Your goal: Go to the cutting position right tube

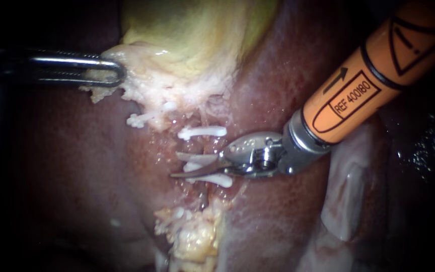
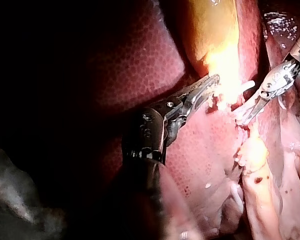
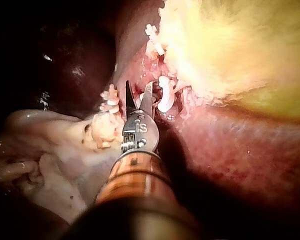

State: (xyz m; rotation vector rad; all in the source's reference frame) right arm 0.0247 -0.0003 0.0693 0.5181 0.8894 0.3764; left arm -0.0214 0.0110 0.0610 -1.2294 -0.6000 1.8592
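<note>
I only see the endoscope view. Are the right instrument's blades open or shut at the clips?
Observer: Open. The right wrist view shows a gap between the right instrument's blades.
Operator: Anything in that gap?
Observer: Tissue, with a clip beside one blade; whether the blades touch it I cannot tell.
Operator: And the other grip?
Observer: The left wrist view shows both jaws of the left instrument on pale tissue.
</note>
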